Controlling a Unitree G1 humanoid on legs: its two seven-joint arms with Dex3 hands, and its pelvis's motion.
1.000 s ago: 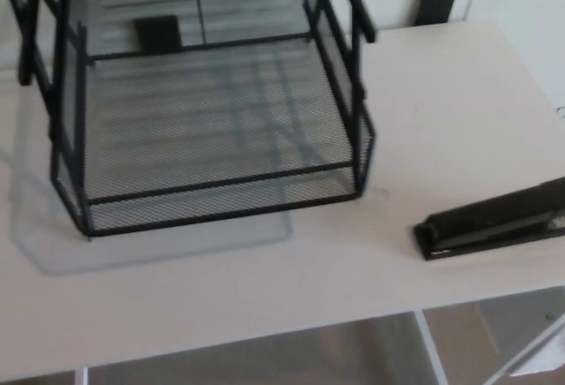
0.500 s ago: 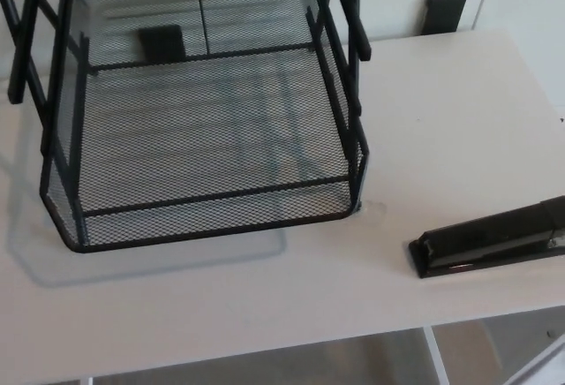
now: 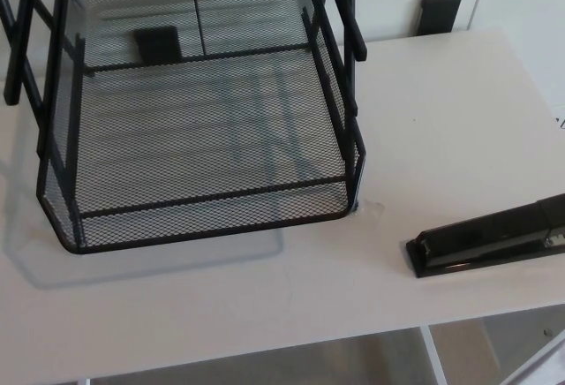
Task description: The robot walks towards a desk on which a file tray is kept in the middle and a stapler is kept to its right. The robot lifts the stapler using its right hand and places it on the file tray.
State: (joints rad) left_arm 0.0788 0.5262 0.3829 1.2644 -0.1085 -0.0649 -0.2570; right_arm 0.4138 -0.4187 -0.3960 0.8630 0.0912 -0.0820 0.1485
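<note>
White desk (image 3: 441, 120) fills the head view. Neither hand shows, so how far the right hand's fingers stand apart cannot be told. The stapler (image 3: 485, 237) lies flat and free near the desk's front right edge, well apart from the file tray (image 3: 212, 192) in the middle.

The step in hand is probably the reach. The right hand should come in from the right and close across the stapler's narrow body near its middle, so it lifts level. It should then rise clear of the tray's right wall and posts before crossing to the mesh floor.

The stapler's far end is cut off at the right edge. The tray's upper frame runs out of the top.
</note>
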